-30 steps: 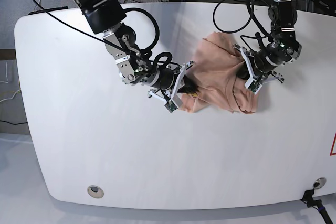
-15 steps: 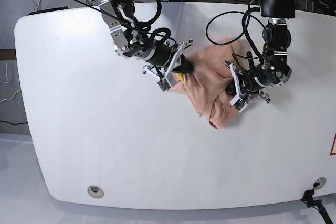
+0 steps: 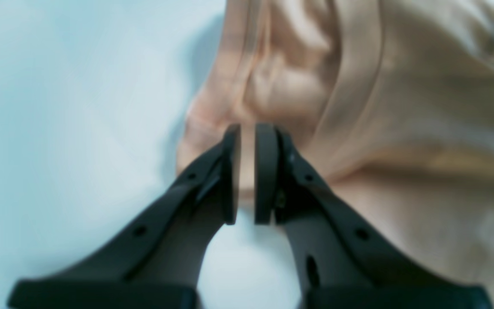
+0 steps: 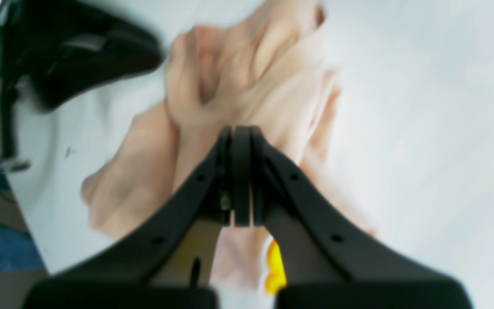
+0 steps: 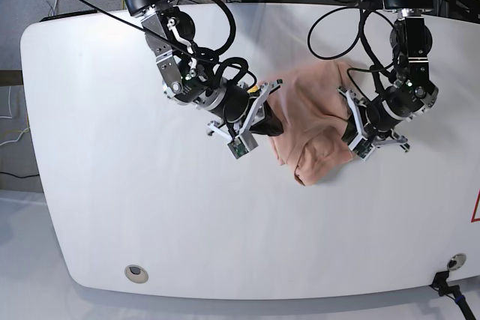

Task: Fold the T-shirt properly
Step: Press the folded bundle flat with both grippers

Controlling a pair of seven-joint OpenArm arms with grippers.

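The peach T-shirt (image 5: 315,106) hangs bunched above the white table (image 5: 112,185) between my two grippers, with a lobe drooping toward the near edge. My right gripper (image 5: 274,124) is shut on its left edge. In the right wrist view the fingers (image 4: 236,128) are pressed together, with wrinkled T-shirt (image 4: 230,77) stretching away from the tips and a bit of yellow print (image 4: 275,266) beneath them. My left gripper (image 5: 346,134) pinches the shirt's right side. In the left wrist view its pads (image 3: 248,131) stand a narrow gap apart with the folded T-shirt (image 3: 401,107) edge between them.
Black cables (image 5: 337,5) loop from both arms over the table's far edge. A round grommet (image 5: 135,273) sits near the front left corner, and a red mark (image 5: 475,207) is at the right edge. The left arm (image 4: 79,51) shows dark at the right wrist view's upper left.
The right gripper rose, lifting the shirt's left edge. The left gripper moved nearer with its edge. The shirt is now more bunched.
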